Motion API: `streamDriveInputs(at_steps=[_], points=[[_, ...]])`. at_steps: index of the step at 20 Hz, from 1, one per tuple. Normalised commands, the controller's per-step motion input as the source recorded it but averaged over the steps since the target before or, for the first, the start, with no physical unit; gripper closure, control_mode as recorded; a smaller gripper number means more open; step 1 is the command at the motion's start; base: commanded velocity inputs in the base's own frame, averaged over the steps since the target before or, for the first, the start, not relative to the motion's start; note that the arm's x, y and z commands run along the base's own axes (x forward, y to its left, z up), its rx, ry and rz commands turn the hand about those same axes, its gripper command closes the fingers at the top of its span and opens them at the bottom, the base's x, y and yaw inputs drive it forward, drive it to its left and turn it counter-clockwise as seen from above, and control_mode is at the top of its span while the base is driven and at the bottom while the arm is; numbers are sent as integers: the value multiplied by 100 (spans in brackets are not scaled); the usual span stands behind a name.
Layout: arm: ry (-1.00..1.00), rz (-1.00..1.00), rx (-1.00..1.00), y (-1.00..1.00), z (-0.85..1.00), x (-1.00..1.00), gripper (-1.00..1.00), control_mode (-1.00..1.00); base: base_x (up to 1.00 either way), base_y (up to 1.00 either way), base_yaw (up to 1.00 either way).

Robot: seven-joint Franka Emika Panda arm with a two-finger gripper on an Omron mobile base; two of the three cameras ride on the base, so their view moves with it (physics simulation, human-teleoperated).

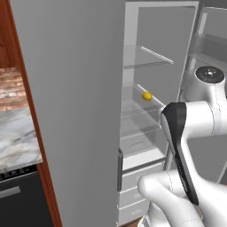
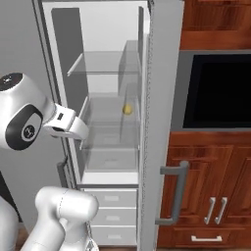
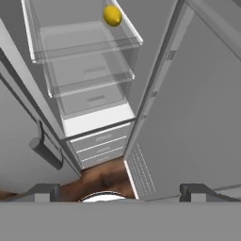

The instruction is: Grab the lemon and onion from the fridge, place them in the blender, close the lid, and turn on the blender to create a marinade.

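1. Hand view, nearest first: the hand [image 3: 117, 190] has its two dark fingertips [image 3: 44, 190] set wide apart w/ nothing between them, so it's released and empty. It looks down at the wood floor [image 3: 101, 176] in front of the fridge.
2. Next out: the white drawers [image 3: 101, 143] at the fridge bottom, w/ an open door [image 3: 197, 103] on the right and a closed one on the left.
3. Further in: clear glass shelves [image 3: 84, 52] stacked in the fridge [image 2: 105, 29].
4. Farthest: the lemon [image 3: 112, 15] sits on a middle shelf, near its right front edge, at the top of the hand view. It's well apart from the hand, up and deeper in. I'd judge the reach needs to go forward and up into the fridge; the lemon is round, so approach angle matters little.
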Motion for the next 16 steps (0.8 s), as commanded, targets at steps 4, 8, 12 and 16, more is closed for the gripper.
streamDriveInputs(at_steps=[4,8,12,16], points=[[0,0,0,0,0,0,-100,100,42,-4,2],[0,0,0,0,0,0,-100,100,42,-6,1],[0,0,0,0,0,0,-100,100,35,-10,1],[0,0,0,0,0,0,-100,100,28,-14,0]])
